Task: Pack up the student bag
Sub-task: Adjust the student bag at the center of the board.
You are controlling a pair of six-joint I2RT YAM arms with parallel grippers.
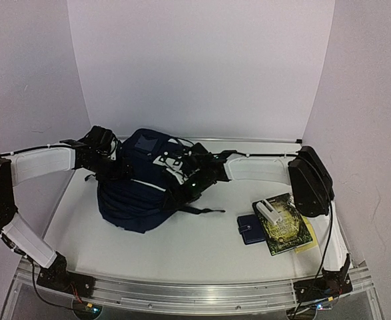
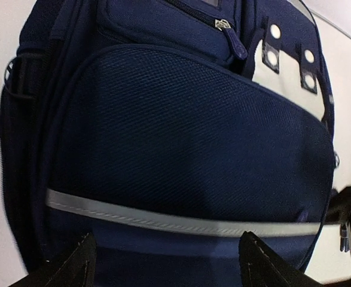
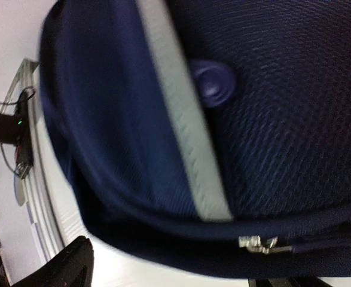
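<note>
The student bag [image 1: 138, 193], navy with a pale stripe, lies on the white table left of centre. My left gripper [image 1: 117, 167] is at its upper left side and my right gripper [image 1: 190, 179] is at its right side. In the left wrist view the student bag [image 2: 181, 137] fills the frame, with its white dotted patch [image 2: 289, 75] at the top right. The left gripper [image 2: 166, 266] is open, its fingertips [image 2: 73, 266] spread wide just over the fabric below the stripe. In the right wrist view the right gripper [image 3: 184, 276] is open over the bag's edge [image 3: 115, 119], near a metal zipper pull [image 3: 262, 244].
To the right of the bag lie a small navy wallet [image 1: 250, 229] and a green book [image 1: 287, 225] with a small white object [image 1: 270, 211] on top and a yellow sheet [image 1: 307, 244] under it. White walls close in the back and sides.
</note>
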